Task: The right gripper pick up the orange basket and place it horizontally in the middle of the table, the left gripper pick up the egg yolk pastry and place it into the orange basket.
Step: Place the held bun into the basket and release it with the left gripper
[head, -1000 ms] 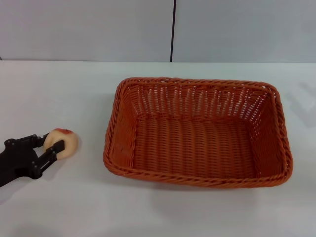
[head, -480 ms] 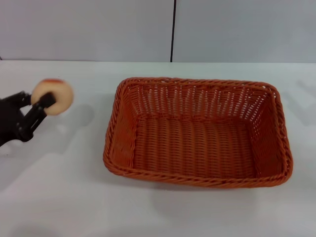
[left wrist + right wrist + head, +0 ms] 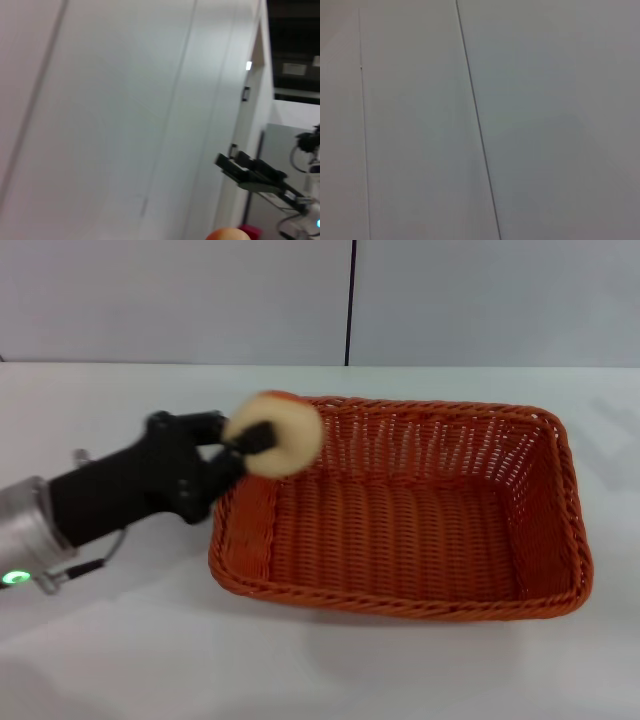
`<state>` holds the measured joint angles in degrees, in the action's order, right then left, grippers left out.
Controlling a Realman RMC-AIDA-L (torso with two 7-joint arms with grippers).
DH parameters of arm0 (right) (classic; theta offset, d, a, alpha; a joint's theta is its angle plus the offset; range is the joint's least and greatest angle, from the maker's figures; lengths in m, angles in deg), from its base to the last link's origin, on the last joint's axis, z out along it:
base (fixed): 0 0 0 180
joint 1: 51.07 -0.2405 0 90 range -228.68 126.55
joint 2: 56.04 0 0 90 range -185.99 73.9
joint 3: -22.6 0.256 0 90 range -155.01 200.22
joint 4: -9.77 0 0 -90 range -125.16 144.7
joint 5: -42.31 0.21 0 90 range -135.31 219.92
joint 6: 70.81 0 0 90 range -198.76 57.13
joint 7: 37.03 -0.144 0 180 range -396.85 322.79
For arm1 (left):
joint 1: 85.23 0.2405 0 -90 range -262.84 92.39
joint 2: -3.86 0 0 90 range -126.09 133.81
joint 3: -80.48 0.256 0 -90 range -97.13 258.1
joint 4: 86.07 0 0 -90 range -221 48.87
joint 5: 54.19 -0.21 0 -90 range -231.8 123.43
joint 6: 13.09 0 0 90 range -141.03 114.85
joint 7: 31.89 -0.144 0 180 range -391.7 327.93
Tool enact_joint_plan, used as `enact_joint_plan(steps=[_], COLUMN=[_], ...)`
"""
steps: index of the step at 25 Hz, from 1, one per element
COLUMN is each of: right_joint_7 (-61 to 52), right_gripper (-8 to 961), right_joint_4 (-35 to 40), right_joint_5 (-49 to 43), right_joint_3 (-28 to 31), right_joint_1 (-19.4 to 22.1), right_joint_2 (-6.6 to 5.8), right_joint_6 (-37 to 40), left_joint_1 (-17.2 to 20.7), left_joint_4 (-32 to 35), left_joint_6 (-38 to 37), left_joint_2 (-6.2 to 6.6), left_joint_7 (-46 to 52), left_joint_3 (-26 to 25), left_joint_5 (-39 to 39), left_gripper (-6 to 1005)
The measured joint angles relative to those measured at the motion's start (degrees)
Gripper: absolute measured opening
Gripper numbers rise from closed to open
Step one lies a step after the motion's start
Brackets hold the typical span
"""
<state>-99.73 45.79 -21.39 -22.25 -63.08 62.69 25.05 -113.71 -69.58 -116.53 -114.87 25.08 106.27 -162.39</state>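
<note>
The orange basket (image 3: 400, 505) lies lengthwise in the middle of the white table (image 3: 120, 640), and nothing is inside it. My left gripper (image 3: 262, 440) is shut on the egg yolk pastry (image 3: 285, 442), a pale round bun held in the air over the basket's left rim. The black arm with its silver segment and green light reaches in from the lower left. In the left wrist view only the top of the egg yolk pastry (image 3: 227, 234) shows at the frame's edge. The right gripper is out of view.
A grey wall (image 3: 200, 300) with a dark vertical seam stands behind the table. The wrist views show mostly wall panels; the left wrist view also shows a black device (image 3: 255, 172) far off.
The left gripper has lifted the pastry off the table at the left and carried it up and rightward to above the basket's left rim. The basket has not moved.
</note>
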Motion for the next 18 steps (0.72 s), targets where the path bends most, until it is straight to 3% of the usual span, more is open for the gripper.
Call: enact_joint_plan(steps=[7,14,18], right_joint_7=[0.0,0.2,0.3], right_gripper=[595,595,595], right_joint_4=[-0.1,-0.2,-0.2], right_joint_5=[0.0,0.0,-0.1], right_joint_3=[0.0,0.1,1.7], right_joint_1=[0.1,0.4,1.3], right_joint_2=[-0.03,-0.09,-0.08], right_joint_6=[0.1,0.1,0.1], left_joint_1=[-1.5,-0.3,3.6], left_joint_4=[-3.6,-4.2,-0.8], left_joint_6=[1.0,1.4,1.5], left_joint_2=[-0.29,0.05,0.58], left_joint_7=[-1.7,-1.5,-1.6], left_joint_3=[3.1,3.2,0.5], left_joint_5=[-0.3,0.0,0.3], left_gripper=[162,473,622])
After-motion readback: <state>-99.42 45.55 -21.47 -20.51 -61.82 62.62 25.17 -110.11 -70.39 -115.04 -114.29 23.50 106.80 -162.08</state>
